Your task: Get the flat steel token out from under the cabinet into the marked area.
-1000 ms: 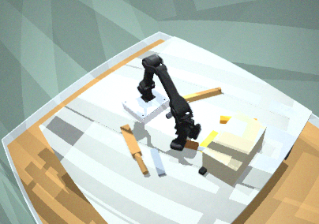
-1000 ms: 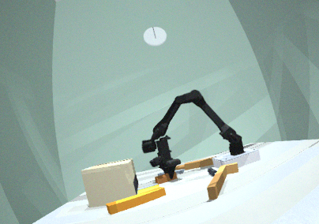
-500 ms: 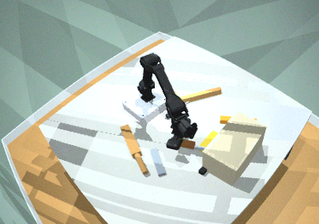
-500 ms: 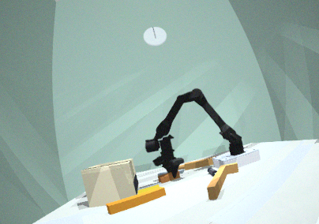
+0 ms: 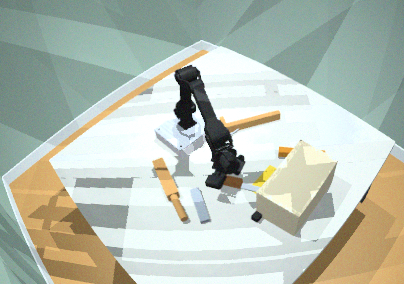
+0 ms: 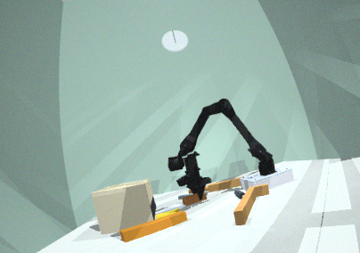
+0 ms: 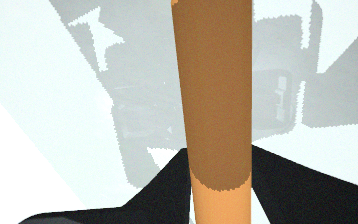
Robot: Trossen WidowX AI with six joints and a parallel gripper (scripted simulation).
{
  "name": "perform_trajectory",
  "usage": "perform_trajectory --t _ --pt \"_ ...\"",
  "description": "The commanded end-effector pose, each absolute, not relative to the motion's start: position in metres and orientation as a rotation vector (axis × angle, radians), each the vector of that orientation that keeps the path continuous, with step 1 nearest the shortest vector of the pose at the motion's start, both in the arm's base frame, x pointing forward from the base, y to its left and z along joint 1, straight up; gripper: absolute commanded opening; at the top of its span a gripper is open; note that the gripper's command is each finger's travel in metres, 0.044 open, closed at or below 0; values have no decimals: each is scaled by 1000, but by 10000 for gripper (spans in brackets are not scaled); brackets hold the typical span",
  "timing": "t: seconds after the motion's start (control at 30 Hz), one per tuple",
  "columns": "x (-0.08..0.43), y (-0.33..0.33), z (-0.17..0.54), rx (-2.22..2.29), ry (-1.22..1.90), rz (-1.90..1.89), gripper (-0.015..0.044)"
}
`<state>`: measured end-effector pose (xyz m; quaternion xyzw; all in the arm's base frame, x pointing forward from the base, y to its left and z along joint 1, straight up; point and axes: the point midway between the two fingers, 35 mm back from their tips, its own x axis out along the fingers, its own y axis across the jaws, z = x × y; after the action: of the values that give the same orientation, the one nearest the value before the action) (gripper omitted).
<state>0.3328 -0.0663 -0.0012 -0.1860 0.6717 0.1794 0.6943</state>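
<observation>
My gripper (image 5: 224, 182) (image 6: 200, 196) (image 7: 214, 152) is shut on the brown wooden handle (image 5: 233, 182) (image 6: 193, 199) (image 7: 215, 90) of a tool, low over the table. A thin pale grey blade (image 5: 250, 188) runs from the handle toward the cabinet; its far end is hidden. The beige cabinet (image 5: 295, 185) (image 6: 122, 207) stands on the table, right of the gripper in the top view. A yellow marked patch (image 5: 266, 175) (image 6: 167, 214) shows in front of it, partly covered. The steel token cannot be made out in any view.
An orange block (image 5: 285, 151) (image 6: 153, 226) lies beside the cabinet. A small black block (image 5: 256, 216) is near its corner. A wooden stepped piece (image 5: 166, 181), a grey-blue bar (image 5: 200, 205) and a long wooden piece (image 5: 255, 121) lie on the table (image 5: 175, 250).
</observation>
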Motion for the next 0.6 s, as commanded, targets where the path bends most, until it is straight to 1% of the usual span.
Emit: perform_trajectory --t 0.0,0.57 --pt "327 -70 -2 -416 1501 401 0" --pt "306 -83 -3 -416 1503 401 0"
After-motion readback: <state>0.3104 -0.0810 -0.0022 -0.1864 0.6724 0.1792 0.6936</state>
